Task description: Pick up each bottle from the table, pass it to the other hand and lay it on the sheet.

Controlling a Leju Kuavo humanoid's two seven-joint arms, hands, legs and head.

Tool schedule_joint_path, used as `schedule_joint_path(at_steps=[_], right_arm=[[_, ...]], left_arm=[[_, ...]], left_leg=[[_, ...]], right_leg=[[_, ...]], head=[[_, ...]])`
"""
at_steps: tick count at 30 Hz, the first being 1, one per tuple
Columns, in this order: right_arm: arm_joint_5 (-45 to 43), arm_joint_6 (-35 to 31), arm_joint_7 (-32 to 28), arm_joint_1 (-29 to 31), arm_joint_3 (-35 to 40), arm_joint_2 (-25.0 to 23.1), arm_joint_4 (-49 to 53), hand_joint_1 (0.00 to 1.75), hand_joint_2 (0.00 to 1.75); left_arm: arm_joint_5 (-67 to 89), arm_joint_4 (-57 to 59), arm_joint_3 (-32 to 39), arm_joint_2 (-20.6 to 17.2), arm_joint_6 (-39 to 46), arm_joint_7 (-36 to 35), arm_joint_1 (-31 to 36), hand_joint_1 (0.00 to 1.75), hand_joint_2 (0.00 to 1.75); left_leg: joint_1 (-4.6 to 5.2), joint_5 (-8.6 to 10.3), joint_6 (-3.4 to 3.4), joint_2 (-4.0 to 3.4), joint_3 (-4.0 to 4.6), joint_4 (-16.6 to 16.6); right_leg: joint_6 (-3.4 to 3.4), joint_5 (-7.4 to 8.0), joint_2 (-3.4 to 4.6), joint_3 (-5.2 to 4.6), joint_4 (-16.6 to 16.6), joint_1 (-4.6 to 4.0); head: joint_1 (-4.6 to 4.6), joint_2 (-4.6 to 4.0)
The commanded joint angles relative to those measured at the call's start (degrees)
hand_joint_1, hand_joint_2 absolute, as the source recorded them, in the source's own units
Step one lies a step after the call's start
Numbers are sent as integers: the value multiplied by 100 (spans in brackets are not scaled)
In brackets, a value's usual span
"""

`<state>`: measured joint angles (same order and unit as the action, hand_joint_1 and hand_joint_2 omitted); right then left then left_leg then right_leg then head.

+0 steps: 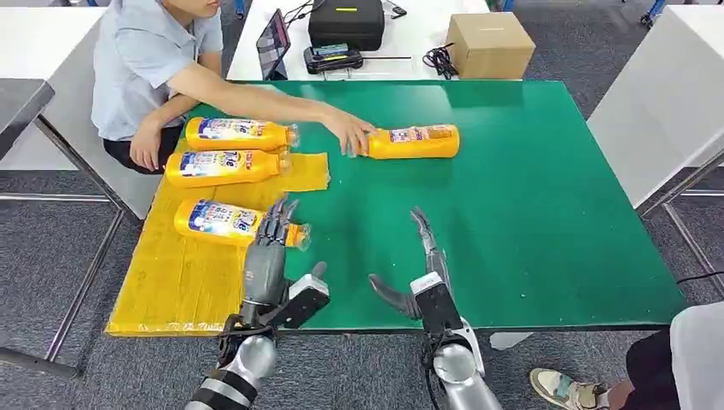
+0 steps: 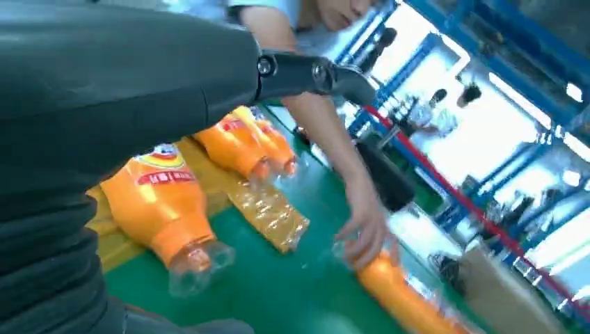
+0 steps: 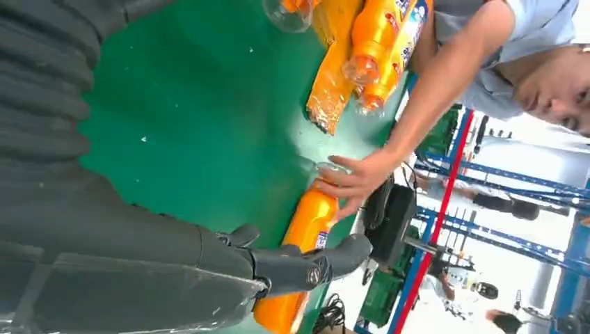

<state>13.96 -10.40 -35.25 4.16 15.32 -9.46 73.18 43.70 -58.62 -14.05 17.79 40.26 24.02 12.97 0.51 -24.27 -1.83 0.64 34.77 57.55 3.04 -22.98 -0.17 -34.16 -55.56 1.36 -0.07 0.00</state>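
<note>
Three orange bottles lie on the yellow sheet at the table's left: one at the back, one in the middle, one nearest me. My left hand hovers over the nearest bottle's neck with its fingers spread and holds nothing. A fourth orange bottle lies on the green table, and a person's hand rests on its cap end. My right hand is open above the table's front, short of that bottle.
A seated person leans in from the back left, arm stretched across the table. Behind the table a white desk carries a cardboard box, a black case and a tablet. Another person's shoe is at the front right.
</note>
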Motion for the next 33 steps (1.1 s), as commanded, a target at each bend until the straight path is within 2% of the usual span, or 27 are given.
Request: schedule_joint_path(at_steps=[1, 7, 10, 11, 13, 14, 19, 21, 24, 29, 33], right_arm=[[92, -655, 492, -140, -262, -98, 280, 0, 175], [102, -719, 540, -94, -213, 32, 332, 0, 175], [-227, -575, 465, -152, -292, 94, 482, 0, 175], [-309, -567, 412, -179, -339, 112, 559, 0, 175], [-263, -728, 301, -250, -514, 207, 723, 0, 175], [454, -1397, 136, -269, -544, 283, 742, 0, 175], [1708, -2232, 227, -379, -561, 606, 528, 0, 175], [2630, -2734, 472, -415, -461, 792, 348, 0, 175], [2616, -2724, 468, -446, -467, 826, 329, 0, 175], [3902, -2960, 961, -486, -385, 1034, 166, 0, 175], [4382, -2960, 1131, -359, -336, 1161, -43, 0, 175]], left_arm=[[-893, -119, -475, -132, -26, -47, -116, 0, 175], [-1109, 126, -621, -81, -26, 40, 49, 0, 175], [-1842, 111, -807, -113, -289, 181, 73, 0, 175], [-2057, 56, -837, -115, -400, 217, 51, 0, 175], [-2541, 5, -1062, -199, -454, 244, 52, 0, 175], [-2772, -48, -1099, -196, -534, 276, 27, 0, 175], [-3181, -214, -1352, -161, -550, 435, -148, 0, 175], [-3260, -214, -1682, -241, -501, 565, -152, 0, 175], [-3261, -223, -1712, -213, -470, 580, -186, 0, 175], [-3540, -414, -2047, -310, -495, 543, -187, 0, 175], [-3971, -473, -1941, -266, -445, 584, -91, 0, 175]], left_leg=[[-14, -13, 15, -7, -24, 2], [-9, -5, 8, -9, -14, -1], [-15, -12, 13, -1, -26, 4], [-7, -2, 7, -3, -8, -1], [-12, -6, 11, 4, -16, 2], [-6, -1, 7, 2, -8, -2], [-11, -8, 9, 1, -22, -3], [-10, -7, 9, -1, -22, -4], [-12, -10, 11, 3, -26, -4], [-14, -15, 14, -10, -32, -4], [-16, -18, 15, -14, -33, 1]], right_leg=[[-18, -11, 3, 25, 0, -14], [-10, -5, 3, 15, 1, -8], [-17, -12, -5, 33, 1, -15], [-9, -3, -1, 11, 1, -7], [-14, -9, -9, 23, 1, -12], [-9, -4, -7, 12, 1, -5], [-12, -8, -6, 30, 9, -11], [-12, -7, -4, 29, 9, -10], [-15, -10, -8, 34, 9, -12], [-18, -10, 3, 40, 10, -15], [-19, -10, 8, 41, 9, -18]], head=[[-2, 0], [-2, 0], [-2, 0], [-4, 0], [0, 0], [-2, 0], [-2, 0], [-4, 0], [-4, 0], [-2, 0], [-2, 0]])
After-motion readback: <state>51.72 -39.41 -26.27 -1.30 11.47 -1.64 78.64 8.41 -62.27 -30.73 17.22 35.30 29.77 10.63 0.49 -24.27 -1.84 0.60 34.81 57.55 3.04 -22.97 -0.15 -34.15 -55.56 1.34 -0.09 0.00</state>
